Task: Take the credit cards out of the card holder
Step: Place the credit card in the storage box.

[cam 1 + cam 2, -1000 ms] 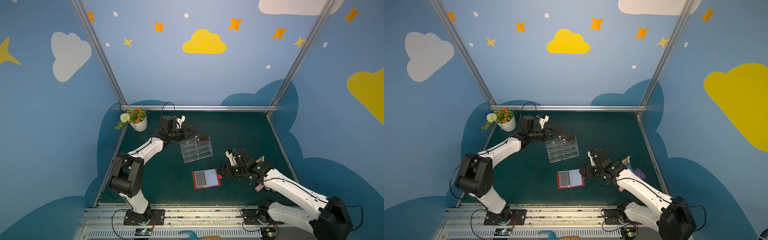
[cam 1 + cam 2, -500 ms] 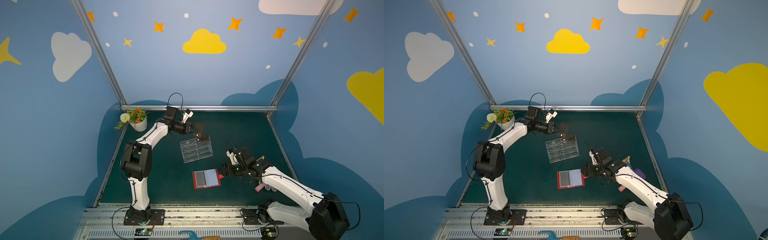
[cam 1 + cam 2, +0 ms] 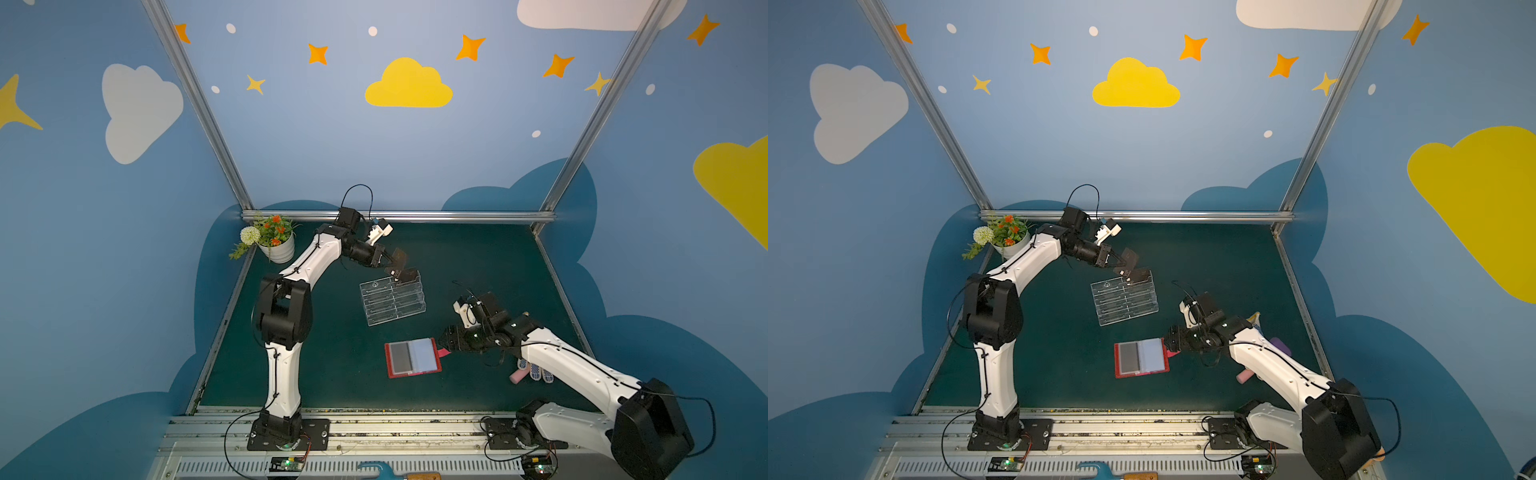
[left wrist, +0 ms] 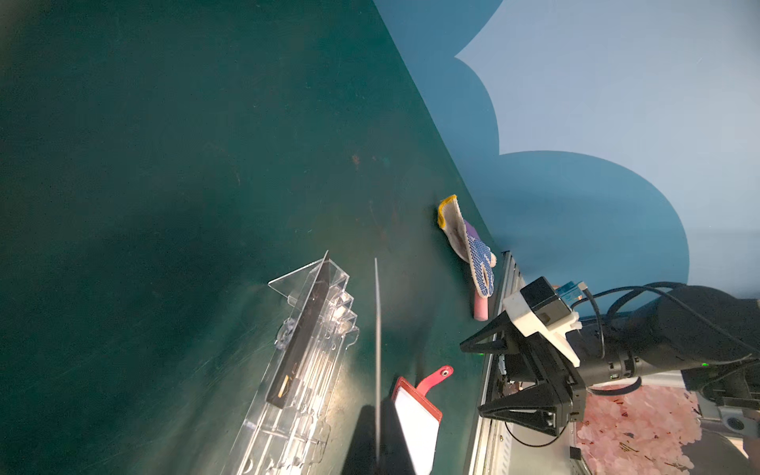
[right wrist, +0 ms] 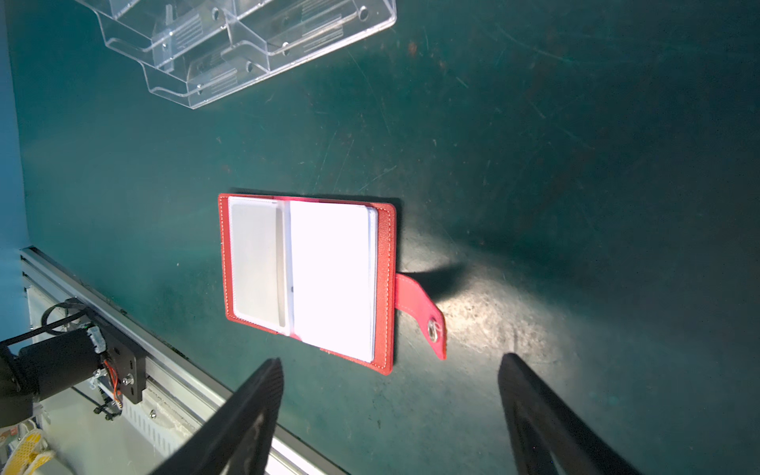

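Note:
The red card holder (image 3: 411, 358) (image 3: 1140, 358) (image 5: 308, 279) lies open on the green mat, its snap tab (image 5: 423, 312) pointing toward my right gripper. Its plastic sleeves look pale. My left gripper (image 3: 390, 261) (image 3: 1118, 261) (image 4: 376, 415) is shut on a dark credit card (image 3: 400, 257) (image 4: 376, 329), held just above the back of the clear acrylic stand (image 3: 392, 299). Another dark credit card (image 3: 406, 275) (image 4: 304, 329) stands in the stand's top tier. My right gripper (image 3: 445, 340) (image 5: 390, 362) (image 4: 472, 378) hovers open beside the tab, with nothing between its fingers.
A potted plant (image 3: 276, 245) stands at the back left corner. A dotted work glove (image 4: 473, 246) and a pink cylinder (image 4: 480, 308) lie by the right edge, behind my right arm. A metal rail (image 5: 164, 370) borders the mat's front.
My left arm has swung its elbow up and forward, keeping the dark card over the stand's back tier. The right gripper has shifted only slightly beside the tab.

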Tool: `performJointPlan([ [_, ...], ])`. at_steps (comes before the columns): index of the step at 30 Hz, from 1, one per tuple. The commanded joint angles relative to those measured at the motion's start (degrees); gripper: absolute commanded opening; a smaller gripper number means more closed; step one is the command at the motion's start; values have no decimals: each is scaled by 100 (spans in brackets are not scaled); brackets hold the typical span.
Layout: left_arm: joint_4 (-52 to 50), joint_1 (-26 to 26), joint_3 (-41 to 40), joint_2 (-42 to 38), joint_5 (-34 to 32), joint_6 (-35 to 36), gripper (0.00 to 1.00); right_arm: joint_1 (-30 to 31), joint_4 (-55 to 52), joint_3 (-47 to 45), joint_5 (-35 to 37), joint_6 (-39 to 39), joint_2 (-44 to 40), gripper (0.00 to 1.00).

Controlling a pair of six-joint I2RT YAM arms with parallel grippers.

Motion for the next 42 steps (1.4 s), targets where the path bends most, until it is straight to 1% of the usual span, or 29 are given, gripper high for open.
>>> performJointPlan([
  [1, -342, 19, 191, 113, -89, 334, 4, -52, -118, 137, -104, -116, 61, 80],
  [6, -315, 12, 277, 200, -318, 348, 4, -96, -88, 124, -181, -134, 107, 80],
  [16, -638, -86, 803, 501, -642, 587, 4, -111, -52, 155, -263, -131, 191, 80],
  [31, -772, -287, 1070, 671, -1227, 860, 4, -135, 36, 159, -455, -151, 249, 79],
  [39, -931, -428, 1269, 775, -1727, 1060, 4, -139, 59, 173, -523, -184, 283, 79],
  [42, -916, -509, 1177, 730, -1938, 1160, 4, -139, 60, 167, -561, -204, 322, 79],
])
